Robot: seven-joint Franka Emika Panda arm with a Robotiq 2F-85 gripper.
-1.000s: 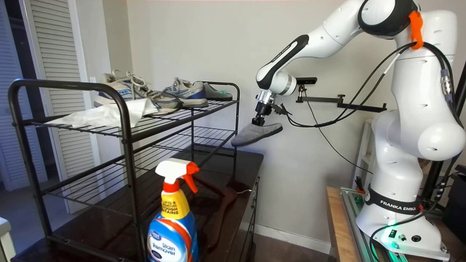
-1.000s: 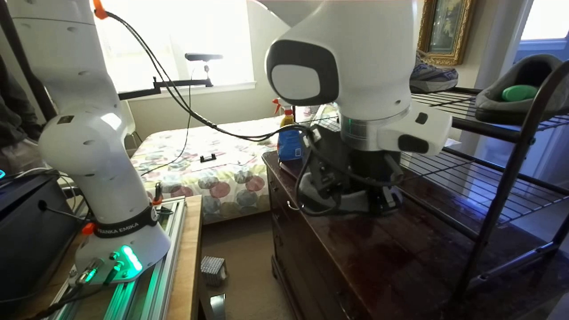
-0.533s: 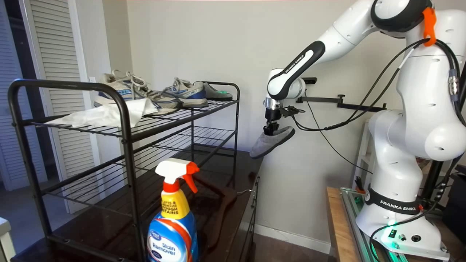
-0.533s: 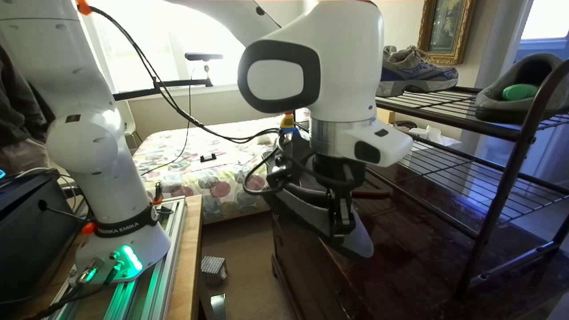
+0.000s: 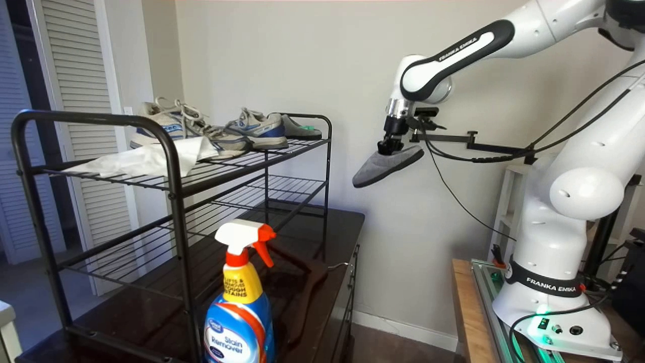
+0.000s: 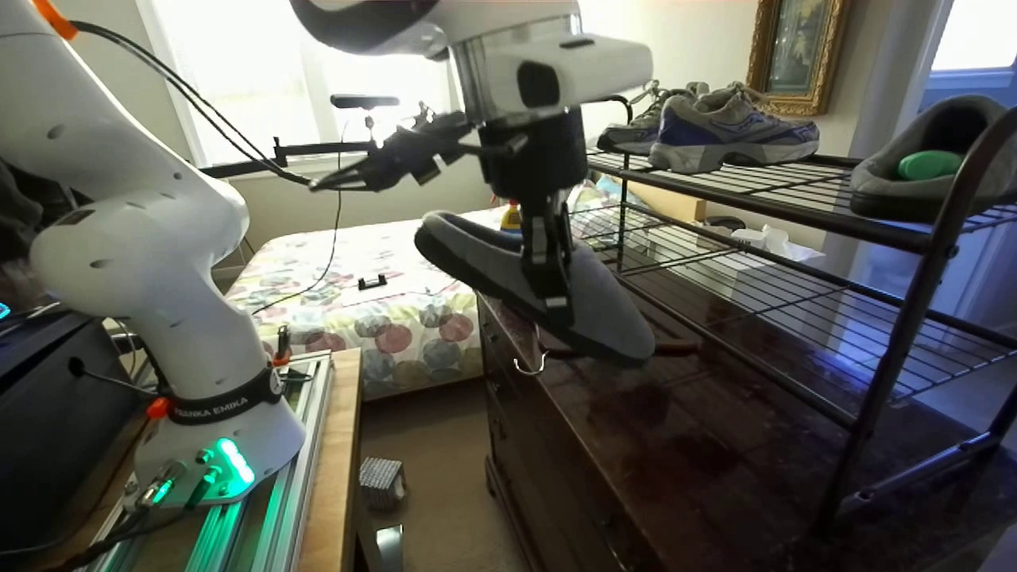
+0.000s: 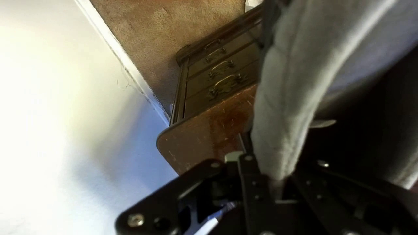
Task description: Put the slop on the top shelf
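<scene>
Grey and toe-down, the slop [image 5: 385,167] hangs in mid-air apart from the top shelf [image 6: 874,227], 1 side wall pinched in the gripper [image 5: 390,147]. Best to raise the toe above that shelf, level the sole, then lower it between the sneakers [image 6: 735,135] and another slipper [image 6: 902,189], which holds a green object [image 6: 929,164].

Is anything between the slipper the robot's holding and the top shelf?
Nothing visible blocks the gap between the held slipper and the top shelf. It seems lower than the shelf's edge bar, so it probably needs lifting. Sneakers and another grey slipper sit up there.
</scene>
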